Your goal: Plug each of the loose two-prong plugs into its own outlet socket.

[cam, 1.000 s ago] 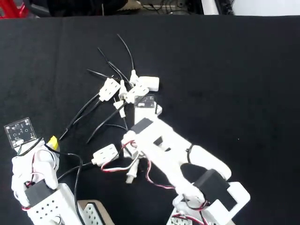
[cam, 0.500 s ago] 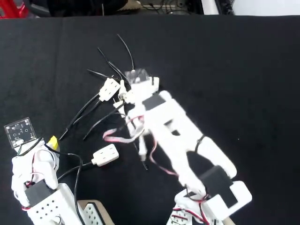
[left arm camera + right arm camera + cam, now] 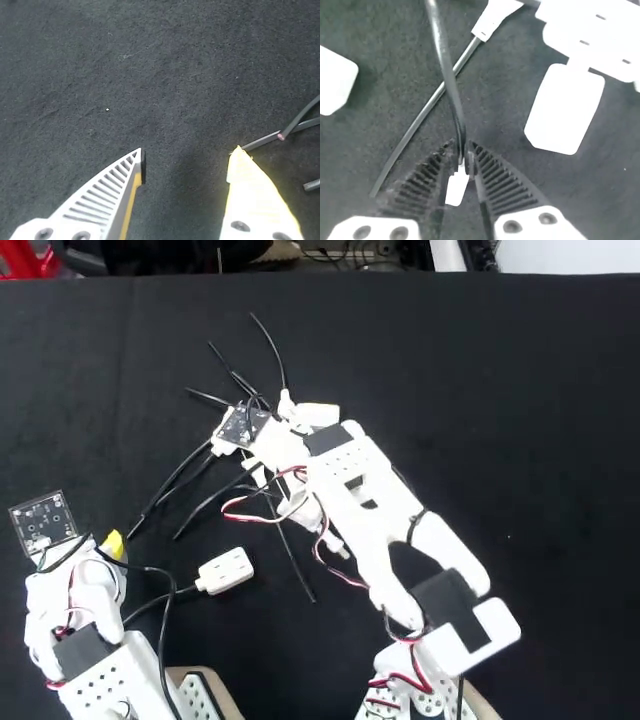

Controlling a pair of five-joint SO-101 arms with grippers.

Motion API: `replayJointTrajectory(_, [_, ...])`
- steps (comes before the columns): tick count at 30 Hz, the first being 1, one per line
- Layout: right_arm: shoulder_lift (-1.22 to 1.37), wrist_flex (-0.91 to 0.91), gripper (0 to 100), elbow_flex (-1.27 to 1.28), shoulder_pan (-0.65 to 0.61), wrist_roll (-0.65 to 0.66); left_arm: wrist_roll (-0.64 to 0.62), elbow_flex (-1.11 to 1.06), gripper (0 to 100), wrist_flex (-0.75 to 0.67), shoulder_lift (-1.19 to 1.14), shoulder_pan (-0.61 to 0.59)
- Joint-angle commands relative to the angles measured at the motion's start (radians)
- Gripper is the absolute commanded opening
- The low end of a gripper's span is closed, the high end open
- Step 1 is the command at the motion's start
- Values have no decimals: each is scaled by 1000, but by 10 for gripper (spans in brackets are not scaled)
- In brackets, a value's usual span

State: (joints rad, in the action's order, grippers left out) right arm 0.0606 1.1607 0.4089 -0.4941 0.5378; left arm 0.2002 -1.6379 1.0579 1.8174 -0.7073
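The right arm (image 3: 370,510) is stretching across the black table (image 3: 520,390) and lying over the tangle of cords (image 3: 200,465), covering part of the cluster at its tip. Its own red and white wires (image 3: 250,508) are looping over the cords there.

In the right wrist view the right gripper (image 3: 462,150) is pinching the black cord just above a small white plug (image 3: 456,189), with its fingers clamped tight on it. The held cord (image 3: 445,75) is running straight out from the fingertips. It is crossing over a second cord, which is leading to a second plug (image 3: 490,22).

Three white blocks are lying around the first plug in that view: a slotted block (image 3: 590,30), a rounded block (image 3: 565,115) touching it, and a corner block (image 3: 335,80) on the opposite side.

From above, two sockets are showing clearly. The upper socket (image 3: 318,415) is lying just beside the arm's tip. The lone socket (image 3: 225,570) is sitting well apart from the cluster, nearer the left arm (image 3: 75,630).

The left gripper (image 3: 189,150) is hovering over bare cloth with its fingers partly open and holding nothing. A few cord ends (image 3: 280,135) are lying just beside one finger.
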Motion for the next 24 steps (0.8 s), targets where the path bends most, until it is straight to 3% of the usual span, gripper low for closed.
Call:
replayJointTrajectory(1, [22,3,80,-56,15,8,6,10,274,-17,5,10])
replayJointTrajectory(6, [48,9,237,-94,17,55,8,10,274,-17,5,5])
replayJointTrajectory(11, [7,123,181,-94,25,186,75,-8,274,-15,5,12])
replayJointTrajectory(15, [-39,195,143,-94,101,292,84,-12,274,-11,5,15])
replayJointTrajectory(20, [-21,195,202,-93,236,417,97,-21,274,-9,5,15])
replayJointTrajectory(24, [53,163,215,-94,255,451,130,-47,274,-9,5,85])
